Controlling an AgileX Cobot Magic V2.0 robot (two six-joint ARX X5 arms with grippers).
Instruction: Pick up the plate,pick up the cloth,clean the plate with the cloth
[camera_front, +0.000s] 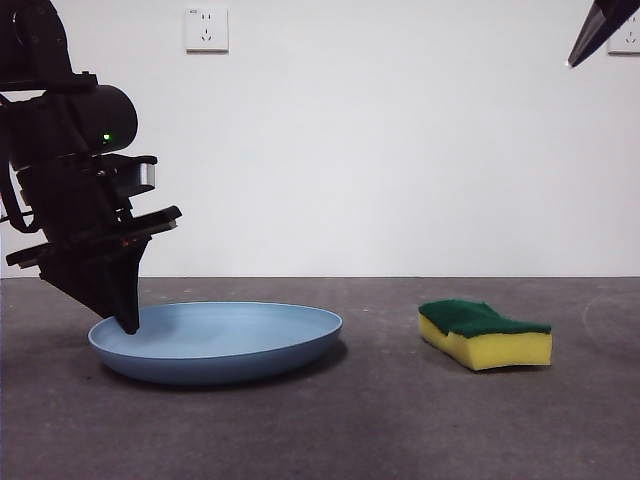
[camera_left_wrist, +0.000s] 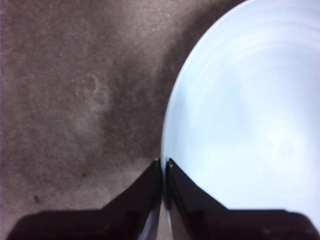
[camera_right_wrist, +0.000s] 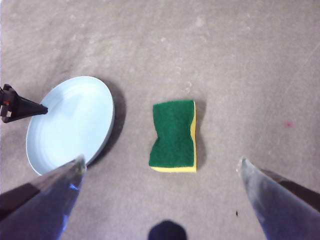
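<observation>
Front view: my left end effector (camera_front: 128, 322) descends from the upper left, big and black, its tips on the near-left rim of the plate (camera_front: 230, 345). The plate is a wide, shallow, smooth light-blue disc lying flat on the grey, grainy counter (camera_front: 380, 420). Well apart to its right lies the cloth (camera_front: 487, 335), a yellow sponge block with a coarse dark green top and wavy sides. My right end effector (camera_front: 600, 32) shows only as a black tip at the top right corner. A white wall socket (camera_front: 206, 29) sits high on the wall.

Left wrist view: my left end effector (camera_left_wrist: 163, 162) has its jaws pinched narrowly together, clamped on the plate's (camera_left_wrist: 245, 120) thin raised rim.

Right wrist view: my right end effector (camera_right_wrist: 162, 167) hangs high with jaws spread wide, holding nothing. Below it the cloth (camera_right_wrist: 173, 134) rests green side up, waisted in outline, beside the plate (camera_right_wrist: 70, 125).
</observation>
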